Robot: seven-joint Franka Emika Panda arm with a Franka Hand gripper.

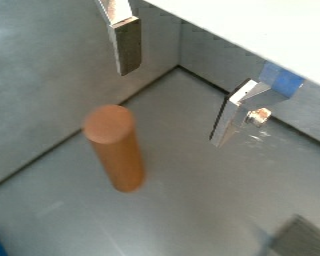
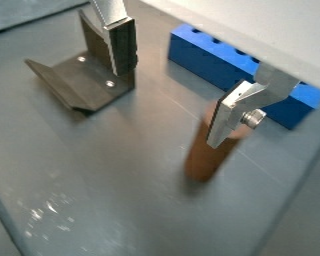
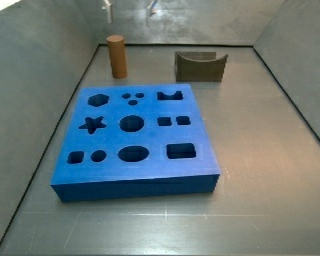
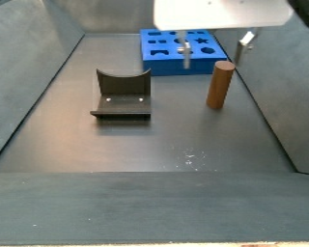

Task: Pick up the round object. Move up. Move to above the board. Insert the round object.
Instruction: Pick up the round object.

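Observation:
The round object is a brown wooden peg. It stands upright on the grey floor near the back wall, beyond the blue board. It also shows in the wrist views and in a side view. My gripper hangs above the peg, open and empty. In both wrist views the silver fingers stand wide apart. The peg sits off to one side, partly behind one finger. The board shows as a blue edge.
The dark fixture, a bracket with a curved notch, stands on the floor beside the peg and shows elsewhere. Grey walls enclose the floor on all sides. The peg is close to a wall corner.

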